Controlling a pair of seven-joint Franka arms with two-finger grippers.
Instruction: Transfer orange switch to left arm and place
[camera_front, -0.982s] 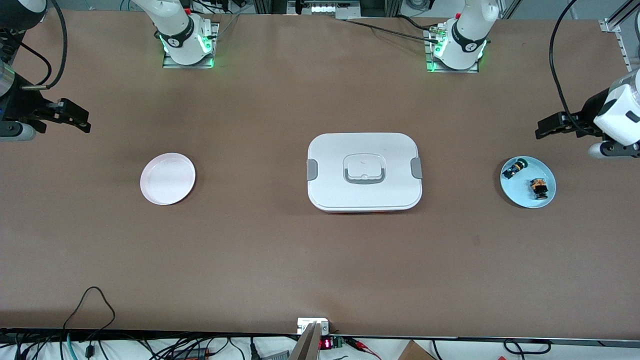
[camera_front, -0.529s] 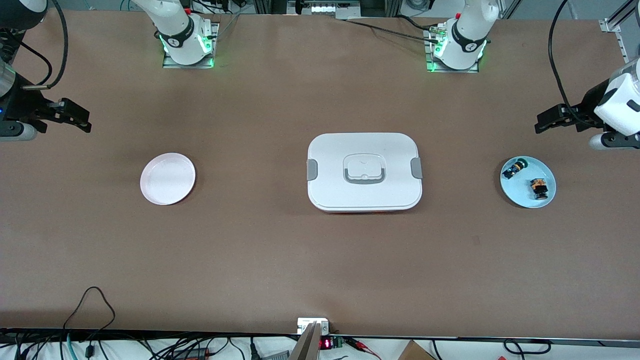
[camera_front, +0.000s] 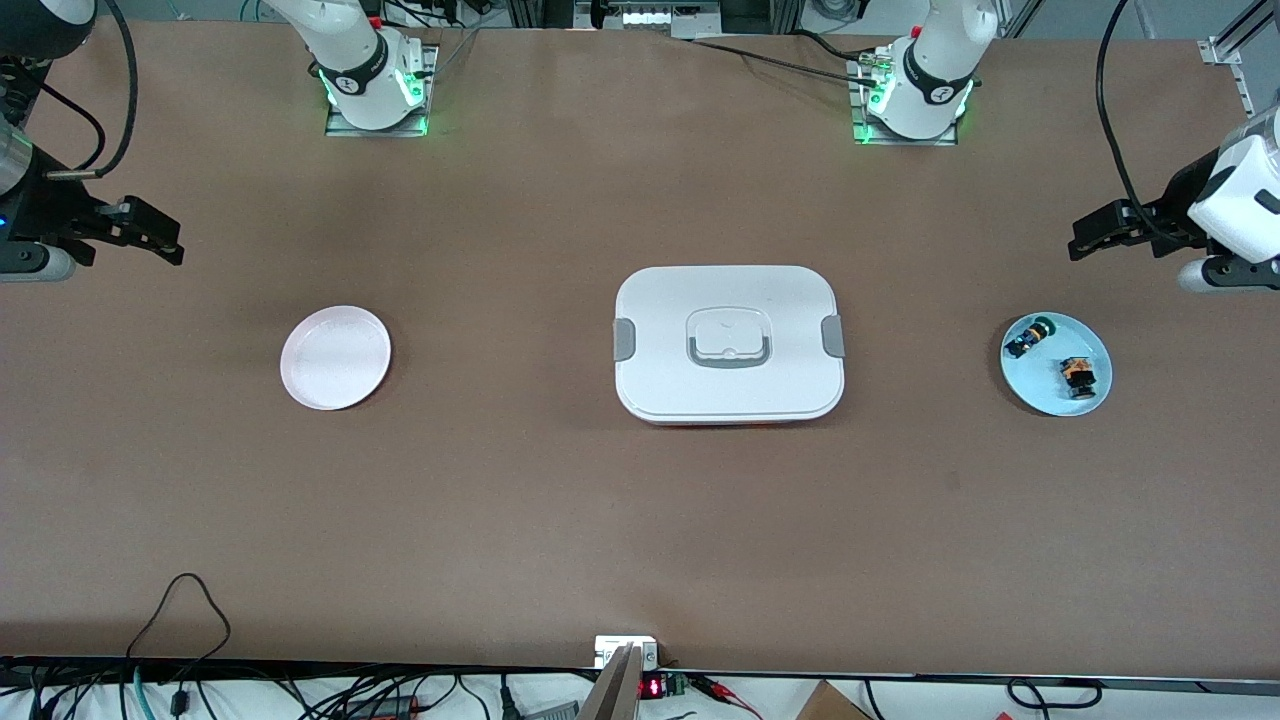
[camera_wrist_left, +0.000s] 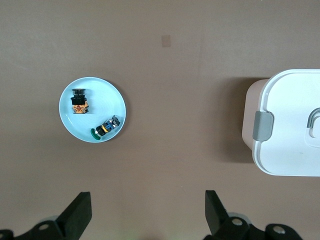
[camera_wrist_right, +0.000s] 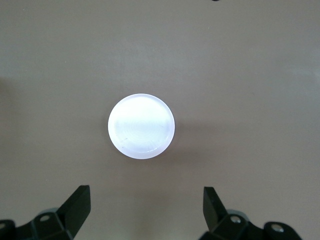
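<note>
The orange switch (camera_front: 1077, 376) lies on a light blue plate (camera_front: 1040, 378) at the left arm's end of the table, and shows in the left wrist view as the orange switch (camera_wrist_left: 79, 102) on that plate (camera_wrist_left: 100, 106). The white box (camera_front: 729, 343) sits mid-table with its lid on; its end shows in the left wrist view (camera_wrist_left: 292, 135). My left gripper (camera_front: 1090, 235) hangs open over bare table beside the blue plate, its own view showing the left gripper (camera_wrist_left: 148, 202) empty. My right gripper (camera_front: 150, 235) hangs open over bare table by the white plate, empty in its own view (camera_wrist_right: 146, 199).
A blue-and-black component with a green tip (camera_front: 1030, 337) shares the blue plate. An empty white plate (camera_front: 335, 357) lies toward the right arm's end, also seen as the white plate (camera_wrist_right: 141, 126). Cables run along the table's front edge.
The left gripper has drawn slightly away from the blue plate toward the bases' edge of the table. The right gripper has not moved. Both stay open.
</note>
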